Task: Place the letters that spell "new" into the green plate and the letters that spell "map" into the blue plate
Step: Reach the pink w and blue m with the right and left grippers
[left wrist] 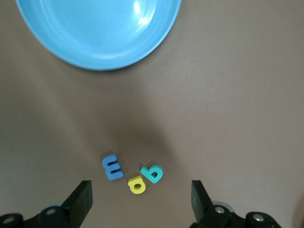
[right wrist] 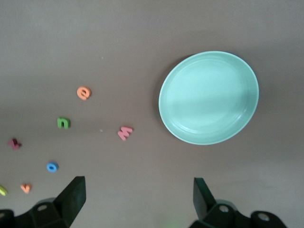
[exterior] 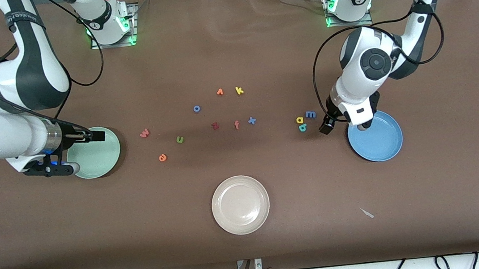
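Left gripper (exterior: 327,125) fingers spread, empty, hovers at blue plate (exterior: 380,143) rim, about 10 o'clock. Blue m (exterior: 310,114), yellow a (exterior: 300,120), teal p (exterior: 302,127) cluster just beside gripper toward 9 o'clock; left arm nearest.

Right gripper (exterior: 97,135) spread, empty, over green plate (exterior: 98,162); moving. W (exterior: 144,133), n (exterior: 180,139), e (exterior: 162,157) lie toward its 3 o'clock.

No brand lettering readable.

blue plate (left wrist: 95,33) cut off at wrist view's edge, green plate (exterior: 98,162) partly hidden by right arm
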`<state>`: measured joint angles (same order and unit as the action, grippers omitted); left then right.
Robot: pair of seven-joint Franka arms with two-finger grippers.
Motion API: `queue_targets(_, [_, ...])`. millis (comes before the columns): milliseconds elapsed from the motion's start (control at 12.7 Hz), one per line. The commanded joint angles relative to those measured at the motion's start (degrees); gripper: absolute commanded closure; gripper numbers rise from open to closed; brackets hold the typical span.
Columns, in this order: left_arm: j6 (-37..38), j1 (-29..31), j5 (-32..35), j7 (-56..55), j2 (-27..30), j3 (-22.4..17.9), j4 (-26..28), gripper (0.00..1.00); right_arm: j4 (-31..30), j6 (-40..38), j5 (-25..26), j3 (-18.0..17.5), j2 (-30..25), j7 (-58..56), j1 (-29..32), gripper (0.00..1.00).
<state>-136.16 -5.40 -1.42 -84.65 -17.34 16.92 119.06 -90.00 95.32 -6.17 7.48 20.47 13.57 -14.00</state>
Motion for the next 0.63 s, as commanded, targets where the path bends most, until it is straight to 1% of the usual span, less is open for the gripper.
queue_targets(0, [-5.9,-0.4,-0.5,-4.6,2.0,1.0,6.4,0.22,-8.2,7.0,-1.0,-1.3,-3.9,5.8,-0.5,0.0])
queue_targets(158, [-8.9,-0.9,-0.4,-6.0,1.8,1.1,9.0,0.27,-15.6,15.0,-0.9,-4.0,-7.2,13.7,-0.5,0.0])
queue_targets(395, [-11.6,-1.6,1.2,-8.1,0.3,1.1,11.1,0.27,-26.5,26.6,-0.6,-7.3,-10.1,22.6,-0.5,0.0])
queue_targets(553, [-13.8,-1.7,2.4,-9.4,-2.0,1.1,11.0,0.27,-32.7,34.3,-0.6,-8.0,-11.1,26.6,-0.5,0.0])
